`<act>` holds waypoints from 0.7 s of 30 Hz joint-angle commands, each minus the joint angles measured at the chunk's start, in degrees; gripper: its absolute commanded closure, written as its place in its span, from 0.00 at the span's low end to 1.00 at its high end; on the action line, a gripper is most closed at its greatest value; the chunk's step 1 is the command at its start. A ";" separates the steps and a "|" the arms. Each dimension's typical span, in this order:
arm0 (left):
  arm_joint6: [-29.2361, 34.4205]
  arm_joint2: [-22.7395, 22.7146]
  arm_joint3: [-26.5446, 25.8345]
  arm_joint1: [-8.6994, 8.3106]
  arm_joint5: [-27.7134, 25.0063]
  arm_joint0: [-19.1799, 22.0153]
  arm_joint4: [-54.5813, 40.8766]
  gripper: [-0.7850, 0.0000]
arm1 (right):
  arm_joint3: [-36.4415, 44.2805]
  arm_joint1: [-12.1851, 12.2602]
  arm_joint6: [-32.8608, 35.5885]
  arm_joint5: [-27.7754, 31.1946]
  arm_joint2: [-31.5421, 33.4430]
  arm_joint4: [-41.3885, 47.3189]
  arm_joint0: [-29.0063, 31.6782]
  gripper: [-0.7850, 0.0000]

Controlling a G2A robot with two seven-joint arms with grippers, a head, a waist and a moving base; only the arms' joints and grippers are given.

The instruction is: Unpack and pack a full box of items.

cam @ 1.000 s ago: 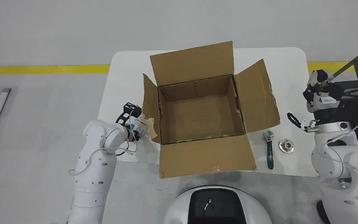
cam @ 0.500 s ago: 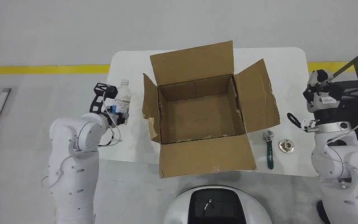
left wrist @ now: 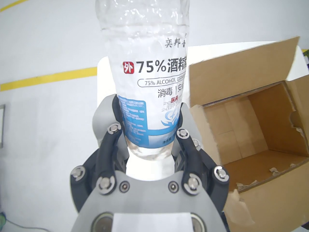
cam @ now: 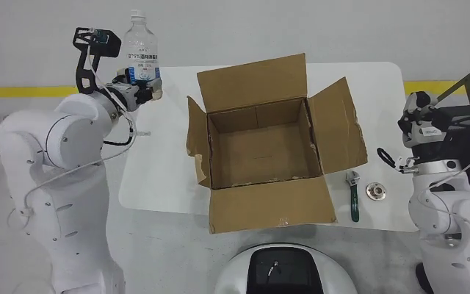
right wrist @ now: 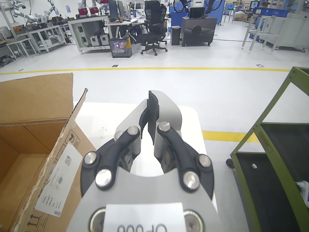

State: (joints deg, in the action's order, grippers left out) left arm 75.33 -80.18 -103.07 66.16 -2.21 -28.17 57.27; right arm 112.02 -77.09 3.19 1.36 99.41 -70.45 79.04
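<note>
My left gripper [cam: 136,87] is shut on the lower part of a clear bottle [cam: 141,50] with a blue and white label, held upright high above the table's far left corner. From the left wrist, the bottle [left wrist: 147,68] rises between the fingers [left wrist: 115,119] of that gripper [left wrist: 148,114]. The open cardboard box [cam: 261,158] sits mid-table with all flaps spread and a bare floor; it also shows as the box [left wrist: 253,131] to one side of the bottle. My right gripper [right wrist: 150,108] is shut on nothing, over the table's right end beside the box [right wrist: 36,121].
A green-handled wrench [cam: 353,195] and a round metal disc [cam: 377,192] lie on the white table [cam: 165,162] right of the box. A green cart [right wrist: 272,146] stands past the table's right end. Bare tabletop lies left of the box.
The left arm has lifted the bottle from low beside the box's left flap, up and toward the table's far left corner. The right arm has kept still.
</note>
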 commanded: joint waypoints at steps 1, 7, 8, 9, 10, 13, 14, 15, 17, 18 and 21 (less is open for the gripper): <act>0.18 1.78 -0.62 0.10 -0.50 0.38 -0.89 1.00 | 0.00 0.00 0.00 0.00 0.00 0.00 0.00 1.00; 1.38 3.77 -3.66 0.47 3.10 1.48 -7.33 1.00 | 0.00 0.00 0.00 0.00 0.00 0.00 0.00 1.00; 1.24 4.10 -4.03 0.50 3.29 1.92 -7.95 1.00 | 0.00 0.00 0.00 0.00 0.00 0.00 0.00 1.00; 0.94 4.61 -4.43 0.58 3.37 2.38 -8.98 1.00 | 0.00 0.00 0.00 0.00 0.00 0.00 0.00 1.00; 0.82 5.10 -4.38 0.67 3.50 2.77 -10.24 1.00 | 0.00 0.00 0.00 0.00 0.00 0.00 0.00 1.00; 0.30 6.55 -3.96 0.89 4.23 4.27 -12.80 1.00 | 0.00 0.00 0.00 0.00 0.00 0.00 0.00 1.00; 0.30 6.96 -3.86 1.02 4.77 4.72 -14.68 1.00 | 0.00 0.00 0.00 0.00 0.00 0.00 0.00 1.00; 0.52 7.29 -3.61 1.12 5.30 5.06 -16.63 1.00 | 0.00 0.00 0.00 0.00 0.00 0.00 0.00 1.00; 1.64 7.51 -3.22 1.28 6.68 5.68 -20.85 1.00 | 0.00 0.00 0.00 0.00 0.00 0.00 0.00 1.00; 1.64 7.51 -3.22 1.28 6.68 5.68 -20.85 1.00 | 0.00 0.00 0.00 0.00 0.00 0.00 0.00 1.00; 1.64 7.51 -3.22 1.28 6.68 5.68 -20.85 1.00 | 0.00 0.00 0.00 0.00 0.00 0.00 0.00 1.00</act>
State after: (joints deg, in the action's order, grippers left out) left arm 77.01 -72.67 -106.28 67.45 4.52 -22.47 36.04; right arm 112.02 -77.09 3.19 1.36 99.41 -70.45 79.04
